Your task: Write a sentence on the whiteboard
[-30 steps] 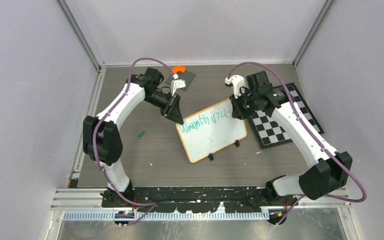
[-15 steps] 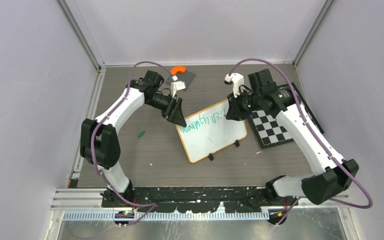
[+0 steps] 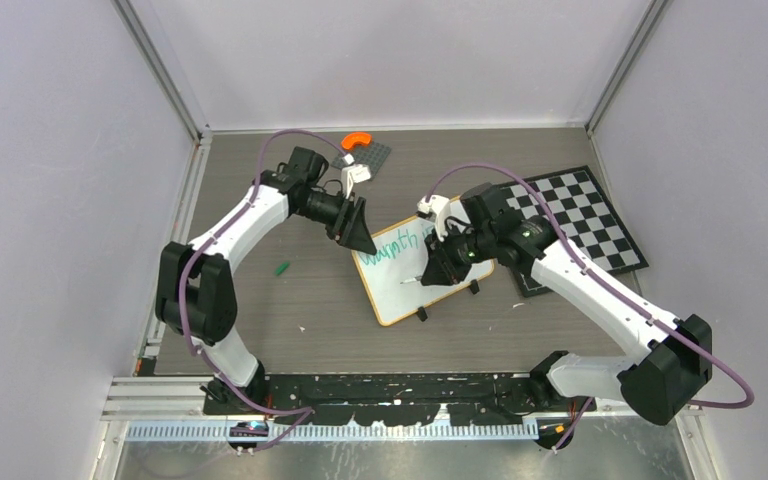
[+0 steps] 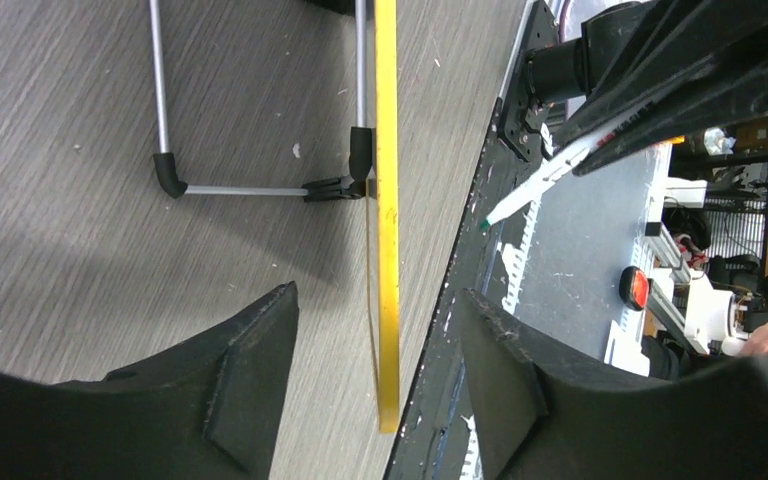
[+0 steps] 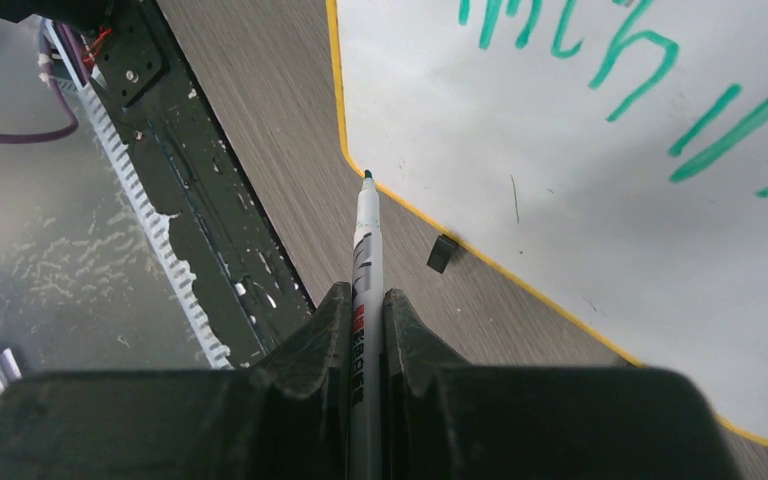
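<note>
1. The right gripper (image 5: 365, 295) is clamped tight on the marker (image 5: 365, 230). The barrel runs straight out between its fingers, tip forward.
2. The coming stroke depends on where that tip sits. It is over the white surface, in from a rounded corner of the whiteboard (image 5: 560, 250). Bare white surface lies ahead of the tip and off to its right. Whether the tip touches the surface cannot be told.
3. The sentence (image 5: 600, 70) lies further ahead of the right gripper, past the blank band. As a judgement, a second line would start by carrying the tip a little forward and right along that band.
4. The board's long axis runs at a slant to the marker's pointing direction, so writing would sweep along it.
5. The left gripper (image 4: 378, 300) stands open. The board's edge passes between its fingers with a gap on each side, and it holds nothing. The wire stand (image 4: 165, 170) lies ahead of it on the left.
6. The right arm is nearer the blank area. The left arm sits at the far corner beside the start of the lettering.
7. Counts:
   - One whiteboard and one marker.
   - One line of green lettering visible, partly hidden under the right arm in the top view.
   - Two grippers.
   - One checkerboard (image 3: 580, 215) behind the right arm.
   - One small green piece (image 3: 282, 268) on the table, well apart from both hands.
</note>
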`<state>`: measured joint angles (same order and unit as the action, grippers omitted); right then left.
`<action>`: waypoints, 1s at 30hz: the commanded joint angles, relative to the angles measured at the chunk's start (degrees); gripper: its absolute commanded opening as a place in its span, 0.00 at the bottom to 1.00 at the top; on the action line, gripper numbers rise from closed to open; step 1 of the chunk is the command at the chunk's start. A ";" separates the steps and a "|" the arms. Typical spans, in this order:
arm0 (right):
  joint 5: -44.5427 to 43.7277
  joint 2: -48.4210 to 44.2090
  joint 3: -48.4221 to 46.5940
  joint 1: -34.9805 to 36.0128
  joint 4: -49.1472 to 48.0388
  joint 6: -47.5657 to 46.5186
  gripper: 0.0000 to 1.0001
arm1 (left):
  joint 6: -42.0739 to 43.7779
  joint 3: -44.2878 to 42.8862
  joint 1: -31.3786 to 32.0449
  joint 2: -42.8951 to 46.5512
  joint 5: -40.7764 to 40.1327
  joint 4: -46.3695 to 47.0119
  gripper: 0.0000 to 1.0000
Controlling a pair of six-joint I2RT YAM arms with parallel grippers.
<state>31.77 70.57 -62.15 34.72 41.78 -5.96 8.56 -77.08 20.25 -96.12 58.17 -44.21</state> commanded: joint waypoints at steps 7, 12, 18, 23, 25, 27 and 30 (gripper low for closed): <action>-2.49 -0.06 3.70 4.08 -12.12 -5.51 0.00 | -1.49 -1.61 0.99 -2.48 -0.41 3.20 0.32; -5.22 -0.50 5.93 4.94 -15.49 -5.94 0.00 | -1.52 -1.63 0.94 -2.67 -0.80 3.23 0.19; -7.98 0.00 7.39 8.26 -16.64 -5.51 0.00 | -1.07 -1.94 0.98 -3.16 -1.11 2.66 0.03; -11.89 1.94 5.89 11.63 -17.89 -4.77 0.00 | -1.07 -2.33 0.98 -3.98 -0.86 1.89 0.00; -12.82 2.24 5.78 12.47 -18.23 -4.77 0.00 | -0.87 -2.42 0.93 -4.08 -0.89 1.76 0.00; -13.53 2.27 5.89 12.97 -18.67 -4.60 0.00 | -0.80 -2.30 0.93 -4.07 -1.03 1.69 0.00; -15.58 2.87 5.53 13.76 -19.16 -4.25 0.00 | -0.80 -2.50 0.93 -4.25 -0.90 1.59 0.00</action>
<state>19.77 73.28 -55.07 47.53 26.44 -10.55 7.73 -77.76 21.15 -99.68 57.84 -43.05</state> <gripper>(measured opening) 0.170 0.067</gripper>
